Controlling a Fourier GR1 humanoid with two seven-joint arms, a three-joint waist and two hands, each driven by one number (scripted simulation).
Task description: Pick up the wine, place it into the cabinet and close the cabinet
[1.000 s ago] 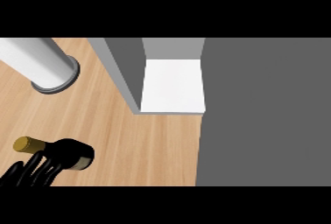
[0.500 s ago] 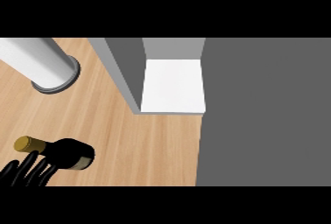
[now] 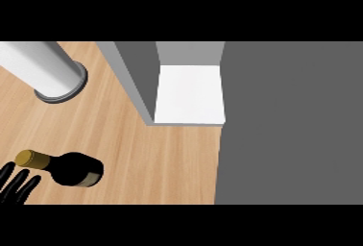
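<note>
Head view: my left hand (image 3: 17,186) showed at the lower left edge of the frame, fingers straight and spread, holding nothing, and further left than half a second before. The wine (image 3: 68,168) stood beside it, its cap near my fingertips. It had not moved. The cabinet (image 3: 190,93) stood open at upper centre. My right hand was absent. I judged the pick-up not yet begun.
</note>
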